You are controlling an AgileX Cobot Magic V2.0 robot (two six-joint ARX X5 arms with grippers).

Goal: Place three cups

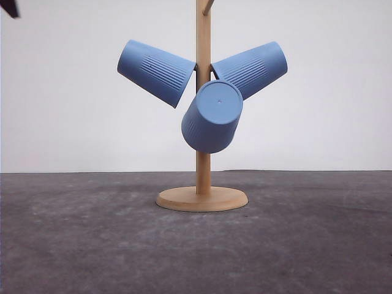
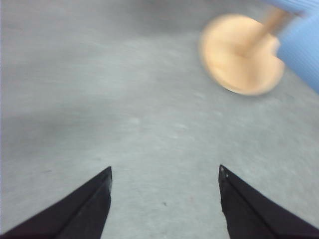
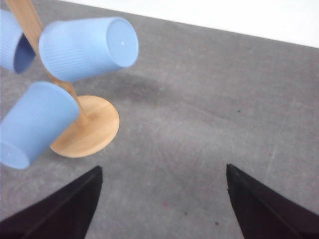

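Three light-blue ribbed cups hang on the pegs of a wooden cup tree [image 1: 203, 37]. One cup [image 1: 156, 72] tilts out to the left, another [image 1: 251, 68] to the right, and the third [image 1: 212, 116] points its flat base toward the camera. In the right wrist view the same cups [image 3: 87, 47] [image 3: 35, 124] [image 3: 12, 47] hang over the round base [image 3: 92, 132]. My right gripper [image 3: 164, 167] is open over bare table beside the stand. My left gripper [image 2: 165, 168] is open too, holding nothing, with the blurred base [image 2: 242, 52] and a cup's side [image 2: 301, 45] ahead of it.
The stand's round wooden base [image 1: 202, 199] rests on a dark grey table [image 1: 73, 245] before a white wall. A small dark part [image 1: 9, 7] sits at the upper left corner of the front view. Open tabletop lies on both sides of the stand.
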